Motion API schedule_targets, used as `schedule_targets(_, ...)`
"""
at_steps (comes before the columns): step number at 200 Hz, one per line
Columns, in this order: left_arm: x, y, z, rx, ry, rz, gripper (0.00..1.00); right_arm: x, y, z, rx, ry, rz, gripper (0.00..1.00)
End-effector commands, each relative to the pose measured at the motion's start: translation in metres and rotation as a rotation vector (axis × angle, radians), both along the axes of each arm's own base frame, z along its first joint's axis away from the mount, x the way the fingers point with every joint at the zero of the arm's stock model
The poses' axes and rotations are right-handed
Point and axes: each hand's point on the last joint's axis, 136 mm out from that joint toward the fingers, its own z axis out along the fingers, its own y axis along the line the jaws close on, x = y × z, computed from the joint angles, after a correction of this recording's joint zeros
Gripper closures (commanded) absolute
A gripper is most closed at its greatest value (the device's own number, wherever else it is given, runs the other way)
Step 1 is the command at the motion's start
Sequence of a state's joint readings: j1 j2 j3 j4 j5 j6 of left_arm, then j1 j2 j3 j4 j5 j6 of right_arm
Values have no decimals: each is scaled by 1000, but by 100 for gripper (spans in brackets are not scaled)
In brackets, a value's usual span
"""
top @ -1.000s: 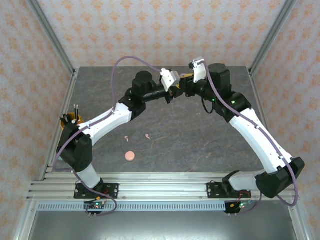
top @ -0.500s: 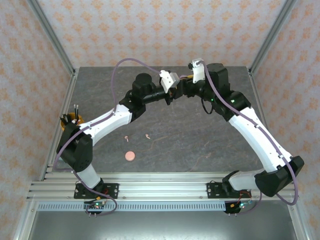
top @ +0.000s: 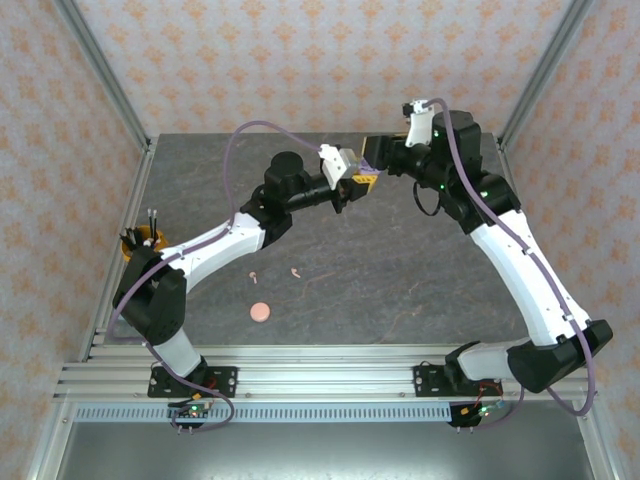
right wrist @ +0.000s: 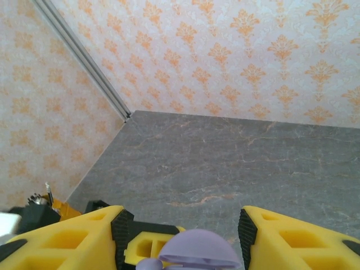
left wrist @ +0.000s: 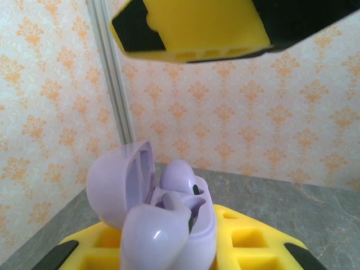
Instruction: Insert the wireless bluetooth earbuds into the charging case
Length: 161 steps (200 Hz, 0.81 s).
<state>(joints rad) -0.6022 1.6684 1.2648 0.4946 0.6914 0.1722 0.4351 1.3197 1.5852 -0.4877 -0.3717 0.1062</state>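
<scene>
- Left tool (top: 360,183) is clamped on the open purple charging case (left wrist: 185,230). It holds the case up in the air over the far part of the surface (top: 420,260), with the lid (left wrist: 118,183) swung back.
- Right tool (right wrist: 183,225) stands just beside it, jaws parted and nothing gripped. The dome of the purple case sits low between its yellow fingers (right wrist: 292,236). I can't tell whether either pad touches it.
- Done so far, as I read it: at least one pale purple earbud (left wrist: 177,171) is seated down in the case's well. Whether its partner is in beside it I can't tell, because the purple shapes run together.
- Left to do, I'd judge: the purple lid needs shutting. Two pale pink earbuds (top: 254,275) (top: 296,271) lie loose on the surface, near each other. The pink round case (top: 261,312) sits near them on the side of the arms' bases, touching neither. That puts the job at roughly the halfway mark.
- The overhead view gives the layout: both arms meeting far out, and the pink pieces lying well apart from them.
- The left wrist view gives the inside of the purple case, which from overhead is too small to read.
- The right wrist view gives the spread of that tool's fingers around the purple dome.
</scene>
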Motion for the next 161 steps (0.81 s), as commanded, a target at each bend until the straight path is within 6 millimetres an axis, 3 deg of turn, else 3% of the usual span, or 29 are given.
schedule_targets(1,-11,6,31,-60,-67,3,100,-1,-4,19,61,1,-14,44)
schedule_targets(39,-11,8,31,-61,-68,9,100,-3,-9,7,41,76,-38,49)
schedule_targets(72,-11,7,31,-58,-62,1,100,-9,-15,-15,-23,159,-55,53)
schedule_targets(115,-11,6,28,-43,-40,-10,100,-31,4,-39,-89,222,64,55)
schedule_targets(161,-12,3,21,-47,-8,-31,100,-42,13,-50,-228,202,107,55)
